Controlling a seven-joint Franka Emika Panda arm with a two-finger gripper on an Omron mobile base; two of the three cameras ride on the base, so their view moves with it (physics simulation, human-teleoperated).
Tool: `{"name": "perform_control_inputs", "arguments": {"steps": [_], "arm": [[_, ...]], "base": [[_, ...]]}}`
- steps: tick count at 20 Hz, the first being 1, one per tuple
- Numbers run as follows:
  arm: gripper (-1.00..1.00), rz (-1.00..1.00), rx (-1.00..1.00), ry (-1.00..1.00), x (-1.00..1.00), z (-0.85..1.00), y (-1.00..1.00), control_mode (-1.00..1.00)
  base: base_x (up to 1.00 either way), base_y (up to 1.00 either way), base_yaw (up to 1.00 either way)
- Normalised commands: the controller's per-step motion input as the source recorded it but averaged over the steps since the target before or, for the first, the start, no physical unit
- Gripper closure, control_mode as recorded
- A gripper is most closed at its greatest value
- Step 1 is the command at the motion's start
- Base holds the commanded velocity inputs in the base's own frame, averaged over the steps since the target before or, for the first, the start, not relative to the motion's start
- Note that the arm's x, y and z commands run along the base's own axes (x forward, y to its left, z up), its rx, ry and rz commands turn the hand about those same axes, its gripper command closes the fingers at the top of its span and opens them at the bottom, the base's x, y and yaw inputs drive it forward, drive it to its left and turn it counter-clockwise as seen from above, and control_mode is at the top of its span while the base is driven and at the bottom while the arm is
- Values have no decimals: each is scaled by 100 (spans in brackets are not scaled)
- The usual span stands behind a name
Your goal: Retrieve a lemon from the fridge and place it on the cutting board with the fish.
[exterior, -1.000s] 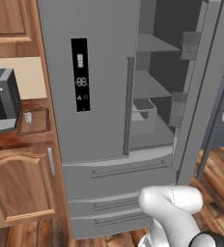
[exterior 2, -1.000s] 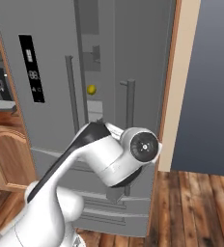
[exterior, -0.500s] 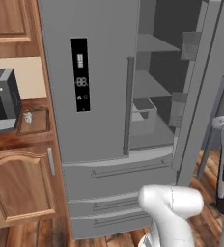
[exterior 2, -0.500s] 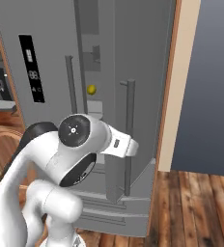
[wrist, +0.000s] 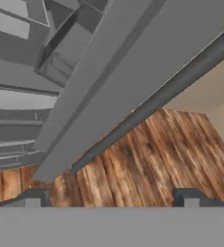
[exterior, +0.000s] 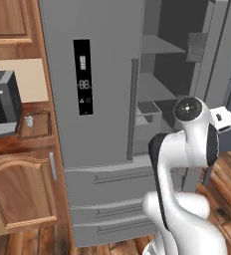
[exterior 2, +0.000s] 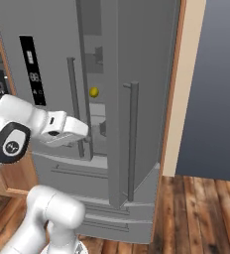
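The tall grey French-door fridge [exterior: 102, 99] fills the middle of the left base view, its right-hand door swung wide so that bare grey shelves and a small bin show in the upper right of the frame. The small round bright-yellow lemon [exterior 2: 93, 92] sits inside the fridge, seen through the gap between the doors in the upper middle of the right base view, just left of the open door's long vertical bar handle [exterior 2: 132, 139].

The white arm's claw [wrist: 111, 200] shows at the bottom of the hand view, its two dark tips standing well apart, spread with nothing between them. Beyond them lie the wooden plank floor [wrist: 147, 154] and the slanting grey edge of the fridge door.

At the left of the left base view, a small brown wooden cutting board [exterior: 37, 130] rests on the wooden desk [exterior: 13, 142], with the small pale whitish fish [exterior: 29, 120] on it, beside a dark coffee machine [exterior: 2, 102].
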Motion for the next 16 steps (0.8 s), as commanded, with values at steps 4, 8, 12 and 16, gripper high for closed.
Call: {"name": "perform_control_inputs", "arguments": {"steps": [4,8,12,16], "arm": [[-100,-10,-38,40,42,0,29,-100],[-100,0,-14,29,51,1,3,-100],[-100,0,-1,10,47,0,0,-100],[-100,0,-1,1,30,-4,0,-100]], "base": [[0,0,0],[0,0,0],[0,0,0],[0,0,0]]}}
